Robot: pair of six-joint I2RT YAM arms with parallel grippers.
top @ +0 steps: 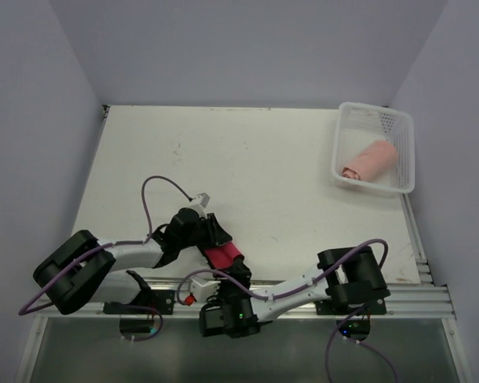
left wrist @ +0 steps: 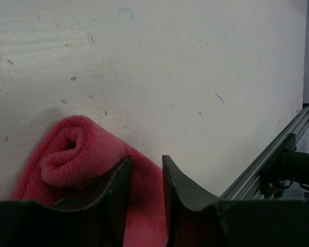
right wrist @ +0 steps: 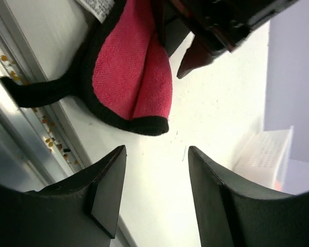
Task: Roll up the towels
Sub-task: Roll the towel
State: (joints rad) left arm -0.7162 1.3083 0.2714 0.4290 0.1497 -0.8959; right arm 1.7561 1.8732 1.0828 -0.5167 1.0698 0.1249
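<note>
Soft, floppy and half-rolled, the red cloth (top: 223,257) lies at the near edge of the worktop (top: 247,159), pinched between the left fingers (left wrist: 113,206), while the right fingers (right wrist: 105,190) gape empty by its trimmed corner, probably the best hold.

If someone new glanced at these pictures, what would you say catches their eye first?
Most likely the red cloth with dark trim, partly rolled at the near edge of the table, where both arms meet. The left gripper is closed on it and the right gripper stands open just beside it. Next comes the salmon-pink towel, lying rolled in the white basket at the far right corner.
</note>
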